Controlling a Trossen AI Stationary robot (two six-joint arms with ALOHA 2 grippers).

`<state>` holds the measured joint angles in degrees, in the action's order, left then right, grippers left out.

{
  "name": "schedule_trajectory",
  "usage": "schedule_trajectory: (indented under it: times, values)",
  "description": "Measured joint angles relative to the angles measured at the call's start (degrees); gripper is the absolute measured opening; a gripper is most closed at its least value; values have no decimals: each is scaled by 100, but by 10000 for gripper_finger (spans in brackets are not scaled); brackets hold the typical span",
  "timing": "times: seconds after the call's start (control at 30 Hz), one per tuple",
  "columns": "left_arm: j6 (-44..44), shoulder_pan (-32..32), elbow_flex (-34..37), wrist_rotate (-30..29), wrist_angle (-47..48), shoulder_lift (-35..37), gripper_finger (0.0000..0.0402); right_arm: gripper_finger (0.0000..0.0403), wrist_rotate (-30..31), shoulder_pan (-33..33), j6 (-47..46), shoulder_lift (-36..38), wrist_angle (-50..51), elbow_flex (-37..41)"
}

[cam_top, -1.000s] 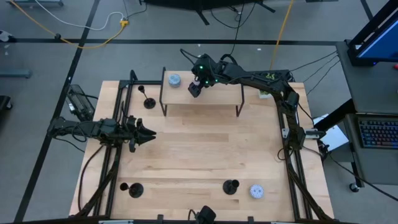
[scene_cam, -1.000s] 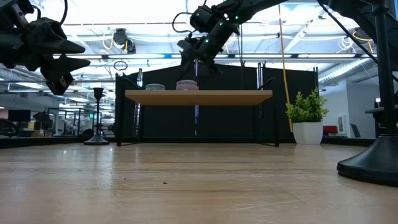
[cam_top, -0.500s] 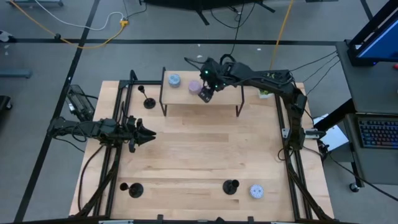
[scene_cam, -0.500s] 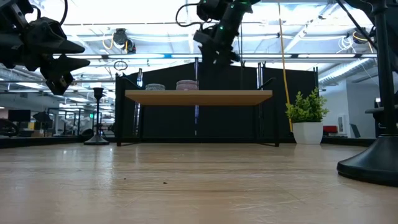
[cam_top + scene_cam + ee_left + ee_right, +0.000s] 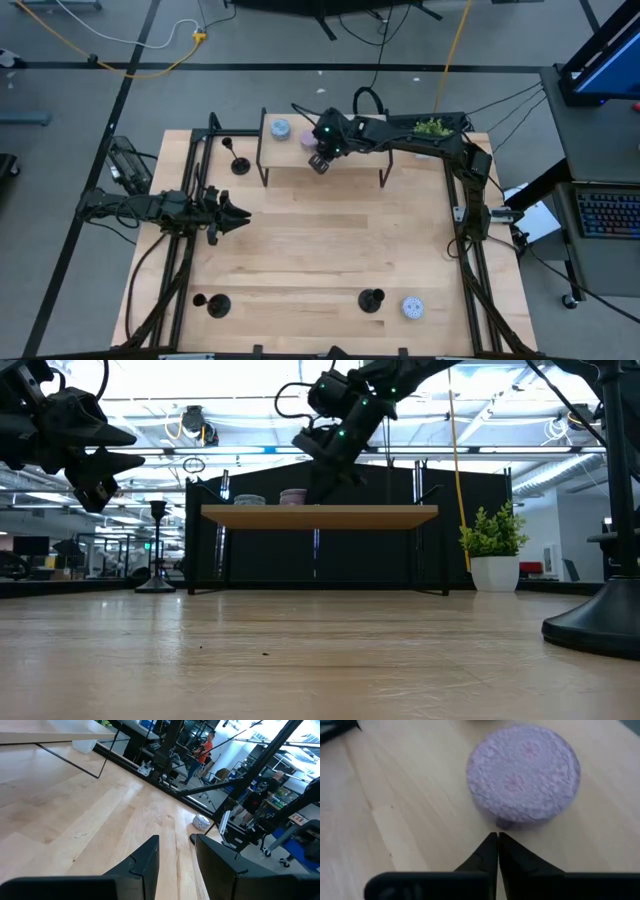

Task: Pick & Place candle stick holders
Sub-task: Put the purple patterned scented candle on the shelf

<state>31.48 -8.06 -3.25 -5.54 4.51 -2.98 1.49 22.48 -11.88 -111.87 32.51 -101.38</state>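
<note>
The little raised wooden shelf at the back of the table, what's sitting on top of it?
On the shelf sit a pale-blue tin and a lilac tin. The right claw hangs over the lilac one, partly covering it from above.

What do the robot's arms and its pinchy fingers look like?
Both arms are dark, almost black, built from jointed segments. The left gripper ends in two pointed black fingers with flat angular sides. The right gripper has the same thin black fingers, a small green light glowing near its wrist, and a black cable looping above it.
</note>
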Motion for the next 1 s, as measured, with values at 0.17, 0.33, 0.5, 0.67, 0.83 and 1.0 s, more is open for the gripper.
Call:
schedule_trajectory:
  times: [0.17, 0.33, 0.5, 0.67, 0.83, 1.0]
  values:
    - [-9, 0, 0, -4, -2, 0, 131, 14, 27, 2, 99, 0, -405, 11]
    - [-82, -2, 0, -4, 0, 0, 131, 2, 21, 29, 105, 4, -490, 13]
    - [-188, 0, 0, -9, 0, 0, 131, 2, 53, 83, 75, 4, -381, 13]
    - [-181, 0, 0, -9, 0, 0, 131, 1, 594, 92, 60, 7, -187, 15]
    - [-233, 0, -2, -13, -2, 0, 131, 1, 585, 116, 62, 19, -399, 15]
    - [-267, 0, -2, -55, -2, 0, 131, 1, 262, 107, 43, -163, -1180, 21]
